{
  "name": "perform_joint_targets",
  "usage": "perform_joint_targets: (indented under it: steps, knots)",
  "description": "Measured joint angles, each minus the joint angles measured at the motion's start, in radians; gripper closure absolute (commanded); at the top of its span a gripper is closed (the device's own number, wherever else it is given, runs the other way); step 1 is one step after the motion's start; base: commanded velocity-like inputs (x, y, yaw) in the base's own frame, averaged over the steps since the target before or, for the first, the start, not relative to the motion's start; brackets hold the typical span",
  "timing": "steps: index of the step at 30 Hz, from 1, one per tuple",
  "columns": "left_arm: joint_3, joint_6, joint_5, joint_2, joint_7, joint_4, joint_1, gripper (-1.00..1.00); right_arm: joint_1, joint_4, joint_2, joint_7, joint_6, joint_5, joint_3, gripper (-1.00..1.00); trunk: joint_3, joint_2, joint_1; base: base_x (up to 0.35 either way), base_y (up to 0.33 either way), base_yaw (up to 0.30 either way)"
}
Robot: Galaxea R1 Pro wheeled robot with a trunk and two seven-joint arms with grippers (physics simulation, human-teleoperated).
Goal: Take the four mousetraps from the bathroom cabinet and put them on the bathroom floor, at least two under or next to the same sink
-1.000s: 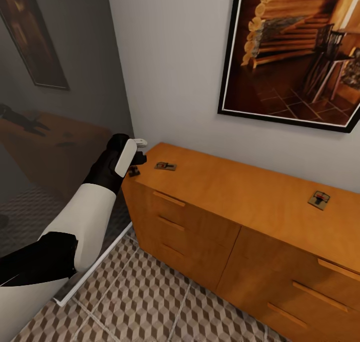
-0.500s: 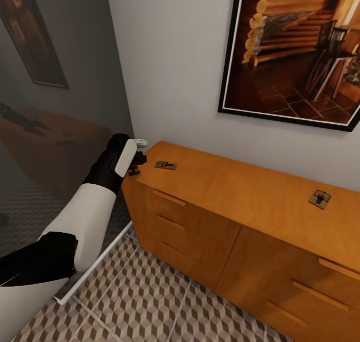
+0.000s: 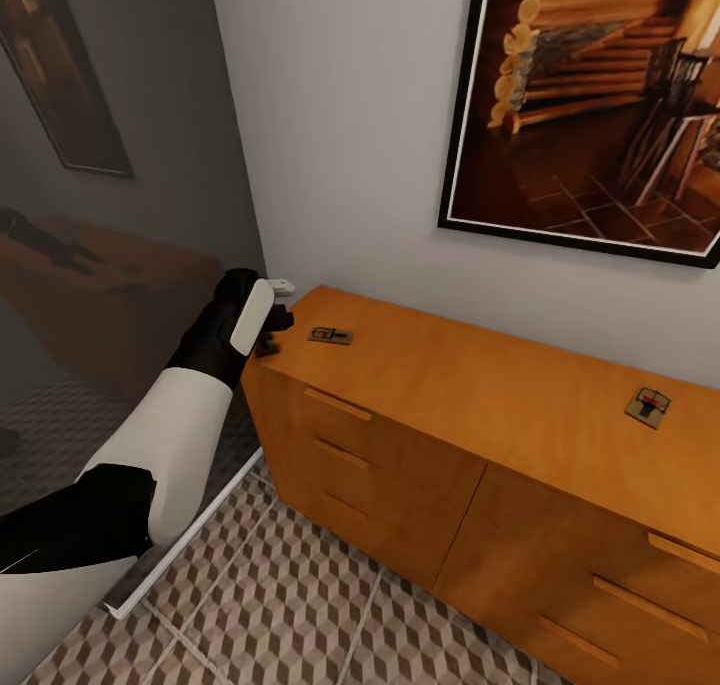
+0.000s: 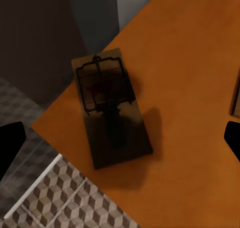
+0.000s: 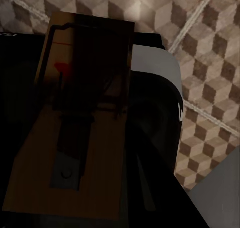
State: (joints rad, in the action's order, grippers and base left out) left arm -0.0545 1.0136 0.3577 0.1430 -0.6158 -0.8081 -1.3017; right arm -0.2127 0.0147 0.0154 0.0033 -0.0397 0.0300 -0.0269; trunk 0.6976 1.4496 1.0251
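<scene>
The orange-brown cabinet (image 3: 480, 395) stands against the wall with three mousetraps on its top, one at the front-left corner, one near the left end (image 3: 330, 335) and one at the far right (image 3: 648, 406). My left gripper (image 3: 270, 333) hovers at the cabinet's front-left corner, open. In the left wrist view its dark fingertips (image 4: 11, 143) sit wide apart on either side of a mousetrap (image 4: 110, 108) that lies flat near that corner. My right gripper is shut on another mousetrap (image 5: 80, 128), held above the cube-patterned bathroom floor (image 5: 200, 53). The sink is out of view.
A dark glass shower wall (image 3: 120, 265) with a white base strip (image 3: 200, 525) borders the cabinet's left end. A large framed picture (image 3: 590, 105) hangs above the cabinet. Tiled floor (image 3: 300, 585) runs in front of the drawers. My own black and white body (image 5: 155, 88) lies under the held trap.
The head view has shifted slightly, sliding the cabinet's right part down and to the right. My left arm stays at the cabinet corner, still open.
</scene>
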Motion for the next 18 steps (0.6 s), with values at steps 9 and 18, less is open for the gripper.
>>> perform_joint_targets:
  steps: [9,18]
  knots:
    - [0.0,0.0,0.0,0.0,0.0,0.002,0.0,-1.0,0.0,0.0,0.001,0.0,0.002,0.0,0.0,1.0,0.0,0.0,0.0,0.0,0.0,0.0]
    - [-0.001,0.001,0.001,0.001,0.001,0.005,0.0,-1.0,0.0,0.0,0.002,0.0,0.005,0.0,0.0,1.0,0.0,0.0,0.0,0.001,0.0,0.0]
